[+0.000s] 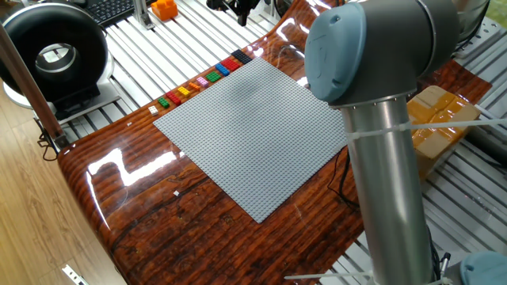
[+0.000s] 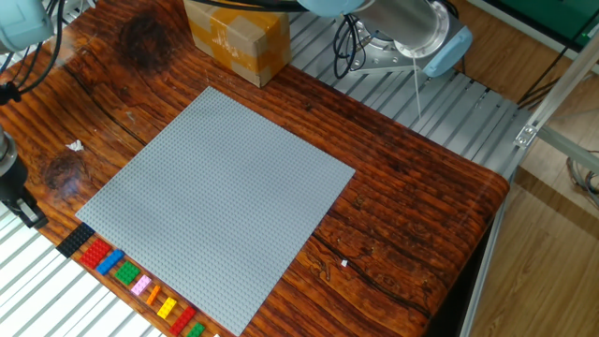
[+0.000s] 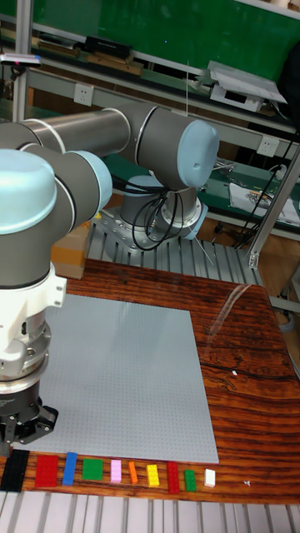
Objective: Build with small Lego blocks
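Note:
The small Lego blocks (image 3: 116, 470) lie in a single row along one edge of the grey baseplate (image 3: 125, 375): black, red, blue, green, pink, orange, yellow and more. The same row of blocks (image 2: 131, 279) shows in the other fixed view, and the blocks (image 1: 202, 79) line the plate's far-left edge in one fixed view. My gripper (image 3: 23, 429) hangs over the black end of the row, above the black block (image 3: 14, 470). The gripper (image 2: 23, 208) is dark and partly cut off; the gripper (image 1: 239, 11) is small at the top edge. Nothing visible sits between its fingers.
A cardboard box (image 2: 236, 36) stands beyond the baseplate's far corner. An orange chunky object (image 1: 164, 9) and a black round device (image 1: 54, 54) sit off the wooden table on the metal slats. My arm's large elbow (image 1: 372, 55) blocks part of one fixed view.

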Motion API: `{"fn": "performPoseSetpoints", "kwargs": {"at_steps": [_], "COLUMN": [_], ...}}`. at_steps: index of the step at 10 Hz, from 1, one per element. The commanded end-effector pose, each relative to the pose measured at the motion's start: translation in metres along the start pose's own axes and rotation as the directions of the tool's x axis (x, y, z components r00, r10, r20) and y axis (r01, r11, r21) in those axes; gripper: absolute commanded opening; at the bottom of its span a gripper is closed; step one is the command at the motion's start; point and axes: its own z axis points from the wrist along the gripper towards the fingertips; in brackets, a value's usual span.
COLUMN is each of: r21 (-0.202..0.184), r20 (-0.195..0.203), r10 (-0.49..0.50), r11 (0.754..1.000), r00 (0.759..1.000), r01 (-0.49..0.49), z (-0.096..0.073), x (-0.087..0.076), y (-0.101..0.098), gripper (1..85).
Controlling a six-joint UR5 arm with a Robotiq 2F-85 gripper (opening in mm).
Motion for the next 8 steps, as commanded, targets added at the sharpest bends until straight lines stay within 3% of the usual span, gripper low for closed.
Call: {"fn": "performPoseSetpoints", "kwargs": {"at_steps": [1,6,8], "r21": [-0.004,-0.018,-0.025], "r20": [0.012,0.014,-0.014], "r10": [0.033,0.011,0.001], "r11": [0.999,1.0,1.0], "r00": [0.999,1.0,1.0], "r01": [-0.033,-0.011,-0.001], "z": [-0.0011,-0.0011,0.0011], "x": [-0.0029,-0.0036,0.0022], "y": [-0.0001,0.0035,0.0045], "gripper": [1.0,1.0,2.7]}}
